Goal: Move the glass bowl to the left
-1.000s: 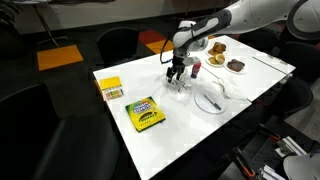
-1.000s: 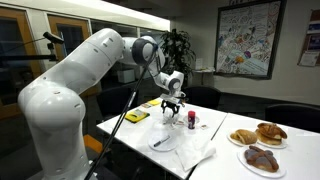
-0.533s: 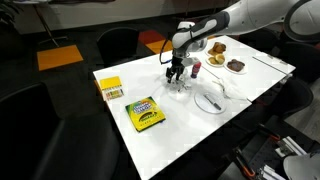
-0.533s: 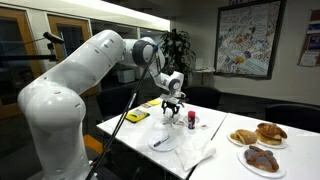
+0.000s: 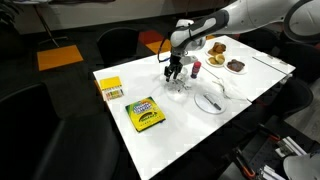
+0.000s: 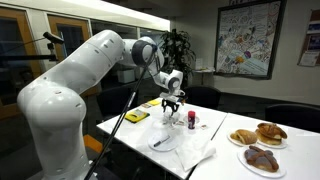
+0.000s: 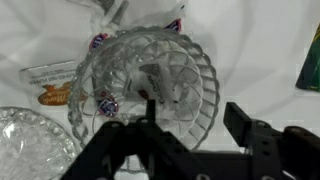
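The glass bowl (image 7: 150,75) is clear with a scalloped rim and stands on the white table (image 5: 175,135). It shows faintly under the gripper in both exterior views (image 5: 178,86) (image 6: 173,120). My gripper (image 7: 192,125) is open and hangs right over it. In the wrist view one dark finger (image 7: 138,125) sits over the bowl's inside and the other finger (image 7: 245,125) is outside to the right, with the bowl's right rim between them. The jaws hold nothing. The gripper also shows in both exterior views (image 5: 175,72) (image 6: 170,104).
A red-capped bottle (image 5: 196,68) stands close beside the bowl. A white plate with cutlery (image 5: 210,98) lies near it. A second glass dish (image 7: 30,148) and a small packet (image 7: 55,82) lie nearby. A crayon box (image 5: 146,113), a yellow box (image 5: 110,88) and pastry plates (image 5: 216,47) are also on the table.
The gripper has shifted only very slightly over the bowl. The bowl and the other things have not moved.
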### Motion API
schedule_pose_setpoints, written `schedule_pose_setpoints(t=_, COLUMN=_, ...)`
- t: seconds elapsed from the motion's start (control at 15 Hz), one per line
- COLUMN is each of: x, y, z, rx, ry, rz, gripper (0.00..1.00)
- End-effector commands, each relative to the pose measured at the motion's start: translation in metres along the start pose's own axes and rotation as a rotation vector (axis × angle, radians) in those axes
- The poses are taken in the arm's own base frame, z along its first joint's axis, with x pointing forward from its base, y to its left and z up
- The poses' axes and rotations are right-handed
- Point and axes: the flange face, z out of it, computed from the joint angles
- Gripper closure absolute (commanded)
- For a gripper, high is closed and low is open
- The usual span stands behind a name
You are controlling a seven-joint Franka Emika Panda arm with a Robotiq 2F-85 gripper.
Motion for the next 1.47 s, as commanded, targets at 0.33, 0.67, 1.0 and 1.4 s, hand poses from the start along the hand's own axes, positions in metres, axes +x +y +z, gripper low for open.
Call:
schedule_pose_setpoints(t=0.33, x=0.003, y=-0.011, z=0.005, rx=-0.029, ry=-0.039, rz=-0.016, gripper=0.93)
schedule_pose_setpoints(t=0.67, x=0.005, y=-0.019, z=0.000, rx=-0.063, ry=-0.042, rz=-0.013, gripper=0.98)
schedule_pose_setpoints(t=1.0, x=0.012, y=-0.047, z=-0.002, rx=-0.123, ry=-0.062, rz=-0.087, gripper=0.98)
schedule_pose_setpoints(t=1.4, x=0.022, y=-0.098, z=0.027, rx=-0.182, ry=-0.114, rz=-0.258, gripper=0.98)
